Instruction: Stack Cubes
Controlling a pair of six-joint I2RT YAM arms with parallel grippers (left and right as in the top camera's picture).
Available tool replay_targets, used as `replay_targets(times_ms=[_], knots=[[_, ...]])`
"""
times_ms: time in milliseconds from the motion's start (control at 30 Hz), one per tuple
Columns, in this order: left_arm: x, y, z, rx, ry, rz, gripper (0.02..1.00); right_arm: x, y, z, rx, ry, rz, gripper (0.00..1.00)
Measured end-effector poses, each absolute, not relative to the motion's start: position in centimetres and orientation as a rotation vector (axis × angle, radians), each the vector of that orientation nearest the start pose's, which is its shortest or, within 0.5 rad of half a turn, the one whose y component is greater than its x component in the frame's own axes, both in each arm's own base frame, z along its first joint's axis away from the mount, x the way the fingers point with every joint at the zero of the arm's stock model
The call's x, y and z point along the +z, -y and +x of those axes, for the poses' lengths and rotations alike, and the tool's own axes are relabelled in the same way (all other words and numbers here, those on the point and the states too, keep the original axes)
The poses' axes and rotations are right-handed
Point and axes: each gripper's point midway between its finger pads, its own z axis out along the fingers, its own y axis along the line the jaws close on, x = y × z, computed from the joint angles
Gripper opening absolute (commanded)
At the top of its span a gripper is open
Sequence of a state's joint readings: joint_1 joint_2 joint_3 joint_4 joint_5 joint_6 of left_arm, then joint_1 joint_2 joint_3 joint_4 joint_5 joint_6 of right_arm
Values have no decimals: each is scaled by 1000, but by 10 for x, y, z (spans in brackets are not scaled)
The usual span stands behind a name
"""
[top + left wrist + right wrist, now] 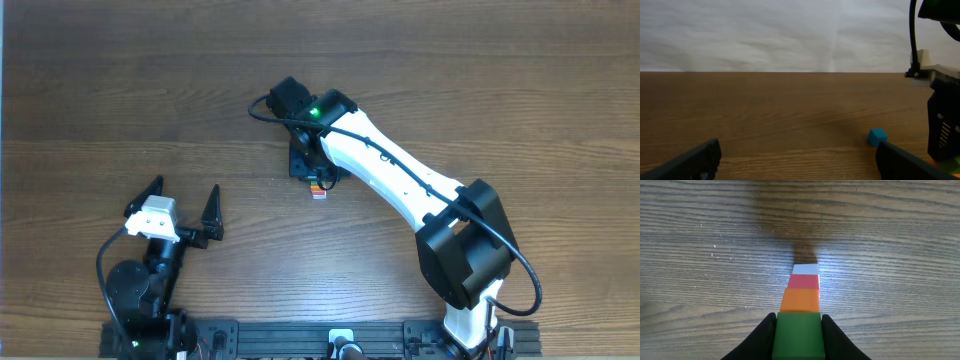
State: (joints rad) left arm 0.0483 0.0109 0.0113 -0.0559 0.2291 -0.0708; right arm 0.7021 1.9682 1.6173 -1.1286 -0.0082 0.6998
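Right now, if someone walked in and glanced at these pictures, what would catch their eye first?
The stack of cubes near the middle of the table stands out, with the right gripper closed on the green cube at its top. After that, the left gripper sits open close to its own base, and a lone blue cube lies on the wood apart from the stack.

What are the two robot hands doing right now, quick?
Left gripper: open, holding nothing.
Right gripper: closed on the green cube.
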Motion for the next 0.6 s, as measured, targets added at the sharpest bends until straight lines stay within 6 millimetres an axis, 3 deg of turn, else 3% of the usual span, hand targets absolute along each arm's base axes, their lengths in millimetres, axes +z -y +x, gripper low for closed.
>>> replay_targets(times_ms=[400,467,600], knots=[[163,27,244,-203,-1626,79,998,84,-256,301,100,-3076,-1,391],[163,27,244,-203,-1627,80,998,84,-256,301,100,-3076,0,435],[163,27,244,-203,-1627,80,998,84,-257,301,102,-3076,5,625]])
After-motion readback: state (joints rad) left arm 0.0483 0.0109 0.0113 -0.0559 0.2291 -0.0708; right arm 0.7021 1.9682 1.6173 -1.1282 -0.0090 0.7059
